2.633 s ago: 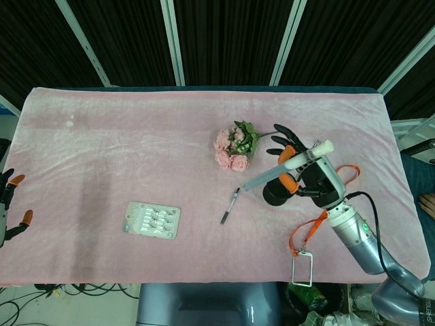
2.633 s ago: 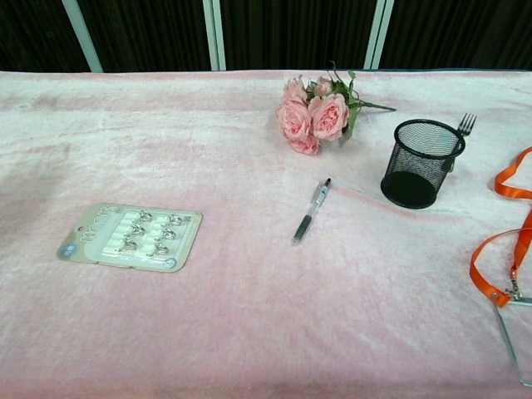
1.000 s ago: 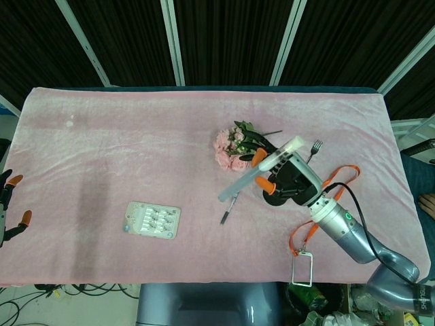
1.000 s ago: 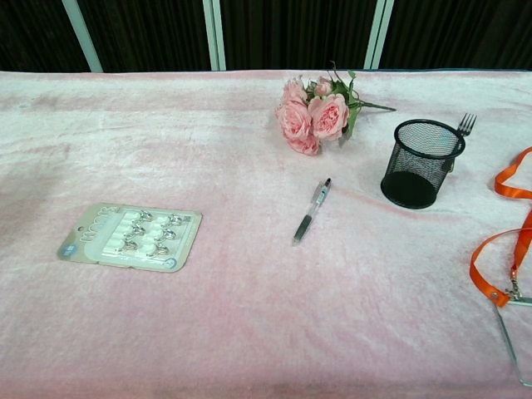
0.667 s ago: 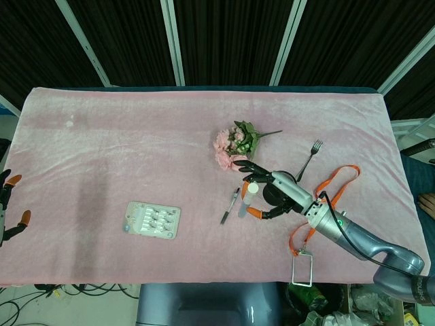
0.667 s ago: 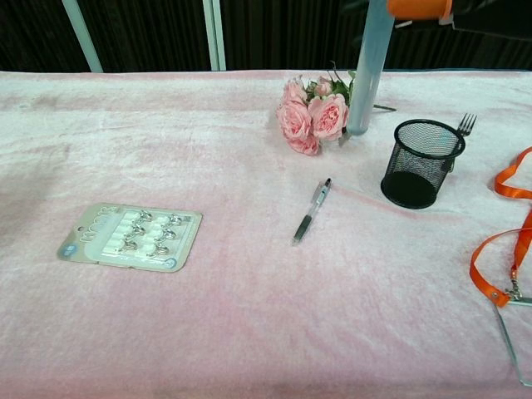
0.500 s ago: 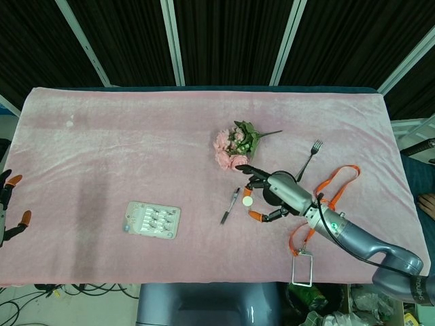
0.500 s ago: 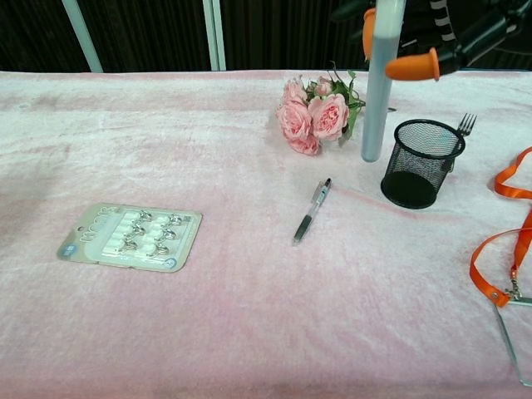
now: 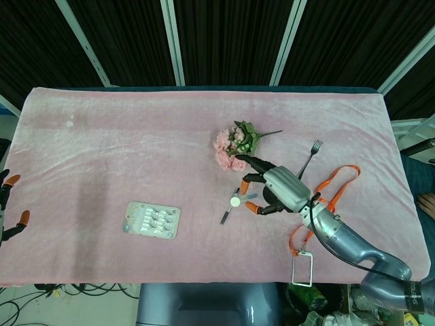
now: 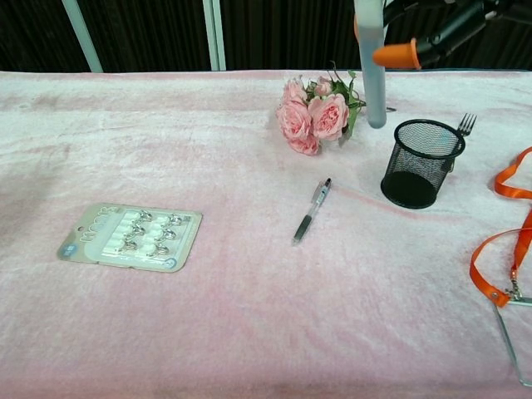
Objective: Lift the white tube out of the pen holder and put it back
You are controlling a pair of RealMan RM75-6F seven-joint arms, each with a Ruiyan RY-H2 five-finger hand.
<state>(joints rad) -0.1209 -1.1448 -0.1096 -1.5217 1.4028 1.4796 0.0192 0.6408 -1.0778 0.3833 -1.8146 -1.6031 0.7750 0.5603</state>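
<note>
White tube (image 10: 371, 62) lower than before, upright in the right hand's (image 9: 275, 190) grip, left of pen holder (image 10: 421, 162).

Your table cover (image 10: 208, 332) is plain pale pink plush. The pen holder (image 10: 420, 162) is black wire mesh. The tube (image 10: 371, 62) you hold reads white to pale grey-blue. Your right hand (image 9: 272, 190) is black and grey with orange fingertips (image 10: 394, 56). At 12 o'clock from the clear-and-black pen (image 10: 311, 211), the roses (image 10: 309, 116) are pink with green leaves. The lanyard (image 10: 497, 241) is orange; the card (image 10: 130, 236) beige with silver pieces.
</note>
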